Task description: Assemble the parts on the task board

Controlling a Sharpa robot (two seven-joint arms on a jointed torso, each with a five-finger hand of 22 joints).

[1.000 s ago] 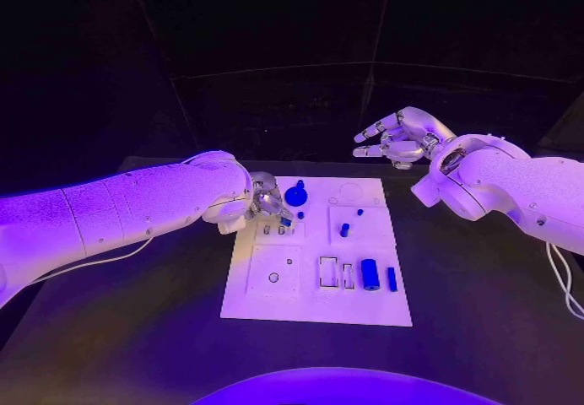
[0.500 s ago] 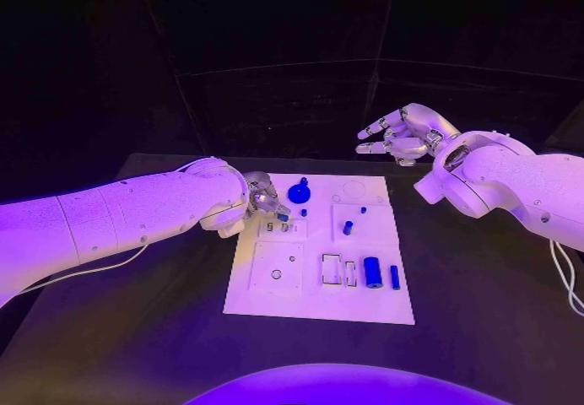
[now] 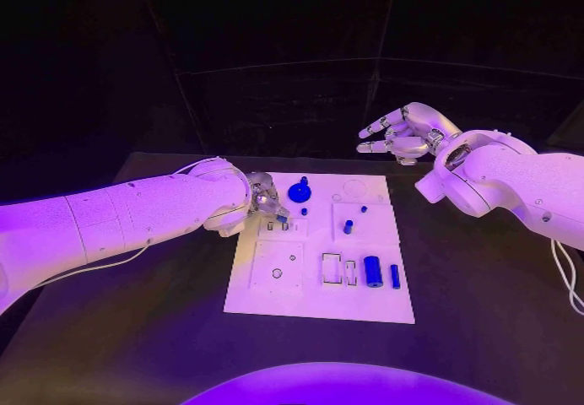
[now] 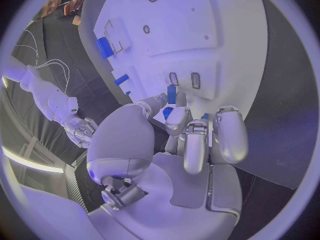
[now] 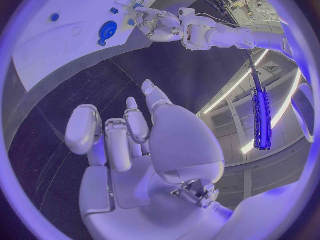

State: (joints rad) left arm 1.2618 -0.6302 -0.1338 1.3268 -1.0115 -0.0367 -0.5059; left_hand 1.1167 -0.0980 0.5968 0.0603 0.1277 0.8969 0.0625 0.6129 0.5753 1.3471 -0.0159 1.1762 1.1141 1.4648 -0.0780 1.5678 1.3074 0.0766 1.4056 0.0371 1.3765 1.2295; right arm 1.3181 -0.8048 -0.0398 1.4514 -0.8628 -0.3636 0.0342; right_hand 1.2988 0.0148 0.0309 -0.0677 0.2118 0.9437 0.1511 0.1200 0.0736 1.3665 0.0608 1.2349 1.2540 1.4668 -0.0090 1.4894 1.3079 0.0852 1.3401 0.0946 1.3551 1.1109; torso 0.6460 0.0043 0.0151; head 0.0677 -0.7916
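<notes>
The left robot hand (image 3: 266,201) pinches a small blue part (image 4: 171,94) over the white task board's (image 3: 319,304) upper-left slots. The right robot hand (image 3: 399,133) hovers beyond the board's far edge, fingers spread, holding nothing. The part looks light, stiff and slippery; it is probably best pinched across its sides.

Black counter (image 3: 146,337), matte, w/ dark backdrop panels (image 3: 280,101) standing behind its far edge. Thin white cable (image 3: 562,278) trails over the counter's right edge.
</notes>
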